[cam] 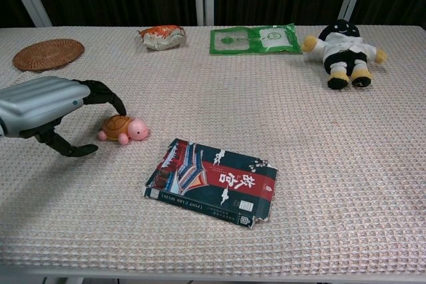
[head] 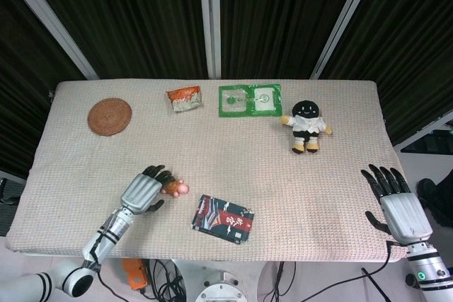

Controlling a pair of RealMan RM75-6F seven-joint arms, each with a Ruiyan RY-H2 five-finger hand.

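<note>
- The left robot hand (cam: 46,108) hovers low over the near-left part of the desk (cam: 346,164), fingers curved down and apart, thumb spread below; it grasps nothing.
- Its fingertips (cam: 120,106) reach the shell end of the toy turtle (cam: 124,128); in the chest view they look to be at or just above the shell, and I cannot tell whether they touch.
- The toy turtle lies directly ahead of those fingers, toward the robot's right of the palm, on the desk surface. Its long axis runs roughly left to right, with the pink head pointing away from the left robot hand and the brown shell nearest to it.
- In the head view the left robot hand (head: 144,190) partly covers the toy turtle (head: 175,188), so the fingers arch over the shell from the tail side.
- Just to the right and slightly nearer the robot lies the dark printed packet (cam: 210,181), flat, near the turtle but apart from it.
- The right robot hand (head: 396,199) hovers over the far right edge of the desk, fingers spread and empty, well apart from the turtle; the left one is plainly the nearer.
- Farther back lie the woven coaster (head: 110,115), an orange snack bag (head: 184,98), a green packet (head: 249,99) and a plush penguin (head: 306,125), all well apart from both hands.
</note>
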